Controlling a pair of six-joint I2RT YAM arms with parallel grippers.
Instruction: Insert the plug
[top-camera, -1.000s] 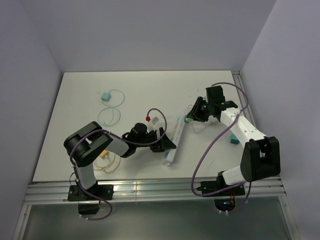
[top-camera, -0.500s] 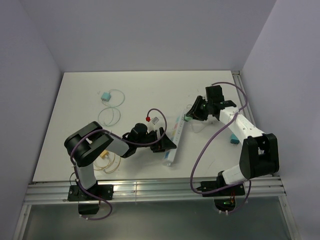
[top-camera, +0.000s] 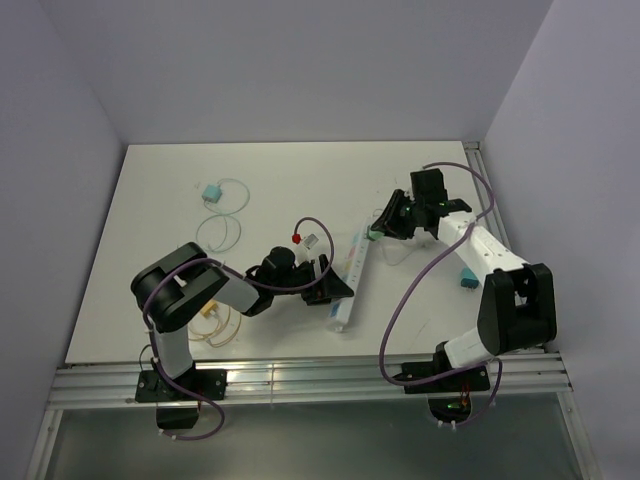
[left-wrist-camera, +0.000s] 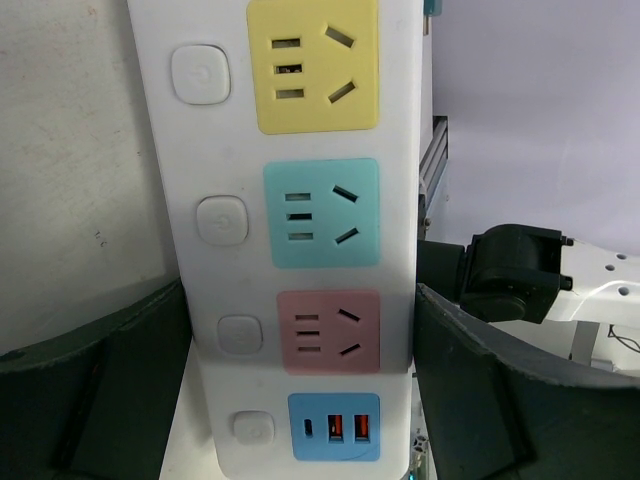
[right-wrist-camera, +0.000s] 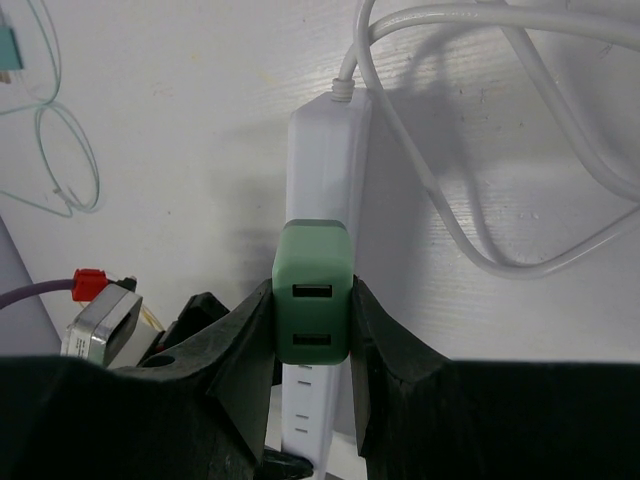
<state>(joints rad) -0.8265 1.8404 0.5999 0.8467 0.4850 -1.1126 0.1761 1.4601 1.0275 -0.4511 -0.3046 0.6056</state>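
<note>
Green plug (right-wrist-camera: 312, 300) is clenched in my R gripper (right-wrist-camera: 312, 335), over the power strip (right-wrist-camera: 325, 170) cord end, not seated. L gripper (left-wrist-camera: 300, 340) clamps the strip's other end. Risk: prongs hidden from me, so a misaligned push jams or tilts the strip.

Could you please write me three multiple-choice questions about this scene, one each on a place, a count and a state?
1. Where is the green plug? A in the right gripper; B lying loose; C plugged in.
2. How many coloured panels does the power strip show in the left wrist view? A two; B four; C six.
3. The yellow socket is: A empty; B occupied; C taped over.
Answers: 1 A, the gripper clamps it from both sides; 2 B, yellow, teal, pink and blue; 3 A, its slots are bare.
</note>
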